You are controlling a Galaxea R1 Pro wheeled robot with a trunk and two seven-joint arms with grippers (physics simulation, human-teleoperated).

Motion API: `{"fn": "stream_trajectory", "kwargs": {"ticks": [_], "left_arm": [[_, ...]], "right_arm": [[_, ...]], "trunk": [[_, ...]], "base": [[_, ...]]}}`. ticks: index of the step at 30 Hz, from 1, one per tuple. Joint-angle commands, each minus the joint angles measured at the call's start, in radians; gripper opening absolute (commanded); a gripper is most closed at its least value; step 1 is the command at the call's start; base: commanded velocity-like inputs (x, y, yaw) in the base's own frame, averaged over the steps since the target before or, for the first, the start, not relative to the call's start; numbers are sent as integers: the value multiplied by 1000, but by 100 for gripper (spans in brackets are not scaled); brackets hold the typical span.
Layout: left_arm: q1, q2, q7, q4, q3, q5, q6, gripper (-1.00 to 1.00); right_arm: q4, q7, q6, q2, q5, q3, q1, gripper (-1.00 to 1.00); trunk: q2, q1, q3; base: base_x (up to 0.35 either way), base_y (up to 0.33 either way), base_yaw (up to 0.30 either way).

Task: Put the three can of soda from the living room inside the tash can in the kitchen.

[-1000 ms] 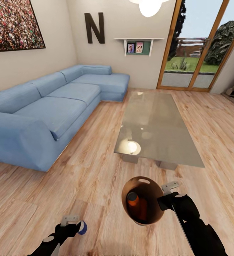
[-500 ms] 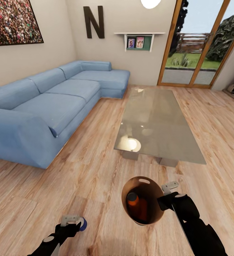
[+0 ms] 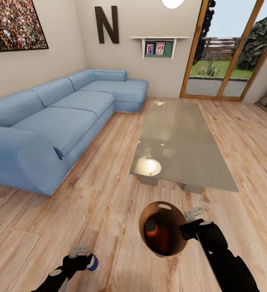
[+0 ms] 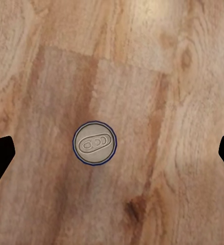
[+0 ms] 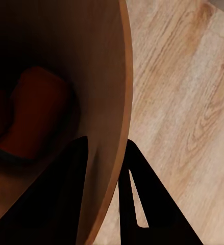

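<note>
My right gripper (image 3: 186, 226) is shut on the rim of the trash can (image 3: 173, 233), holding it tipped above the floor with its copper-brown inside facing the head camera. In the right wrist view its fingers (image 5: 137, 204) straddle the trash can wall (image 5: 104, 76). An orange soda can (image 3: 151, 228) lies inside, also seen as an orange soda can (image 5: 35, 112); more orange shows under it, unclear. The dark blue soda can (image 3: 92, 263) stands upright on the plank floor beside my left gripper (image 3: 81, 259). From above, the blue can's silvery top (image 4: 94, 143) sits between the wide-apart, open fingers.
This is the living room. A long blue corner sofa (image 3: 48, 129) runs along the left. The low glass table (image 3: 182, 142) stands just ahead of the trash can. Wood-framed glass doors (image 3: 226, 52) are at the back right. Plank floor (image 3: 109, 202) lies between sofa and table.
The head view has shifted slightly, so the room sits a little differently in the picture. Both arms hold their poses, and the blue can stays by the left gripper.
</note>
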Motion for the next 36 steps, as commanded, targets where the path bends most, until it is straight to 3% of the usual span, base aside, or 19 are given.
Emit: {"fn": "stream_trajectory", "kwargs": {"ticks": [1,25,32,36], "left_arm": [[0,0,0,0,0,0,0,100],[0,0,0,0,0,-1,-1,100],[0,0,0,0,0,-1,0,100],[0,0,0,0,0,-1,1,100]], "right_arm": [[-1,1,2,0,-17,0,0,-100],[-1,1,2,0,-17,0,0,-100],[-1,1,2,0,-17,2,-1,-100],[-1,1,2,0,-16,32,-1,-100]], "trunk": [[0,0,0],[0,0,-2],[-7,4,-15],[-35,19,-34]], "base": [[48,0,0],[15,0,0],[0,0,0],[0,0,0]]}}
